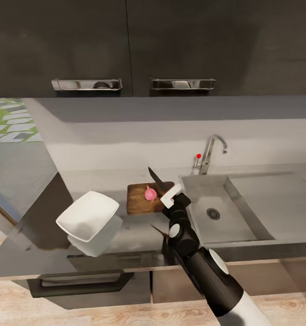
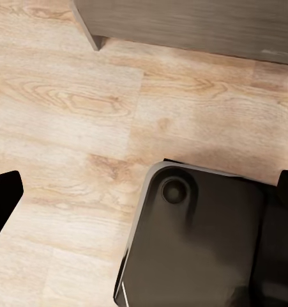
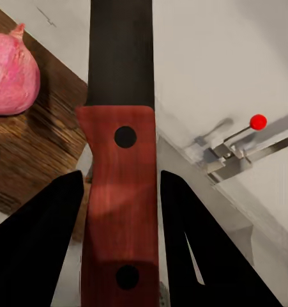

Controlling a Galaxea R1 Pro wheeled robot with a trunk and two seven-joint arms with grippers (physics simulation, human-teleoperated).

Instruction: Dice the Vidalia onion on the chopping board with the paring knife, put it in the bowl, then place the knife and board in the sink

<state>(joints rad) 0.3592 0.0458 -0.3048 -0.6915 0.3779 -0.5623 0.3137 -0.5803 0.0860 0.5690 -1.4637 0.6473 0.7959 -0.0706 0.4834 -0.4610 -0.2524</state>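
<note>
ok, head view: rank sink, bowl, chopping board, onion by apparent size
1. sink
2. bowl, though it sits nearer the camera than the board, so this gap is unsure
3. chopping board, partly covered by the right gripper holding the paring knife
4. onion

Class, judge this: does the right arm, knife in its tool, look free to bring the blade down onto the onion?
Probably yes: the right tool holds the paring knife beside the onion, which lies uncovered on the chopping board.
</note>
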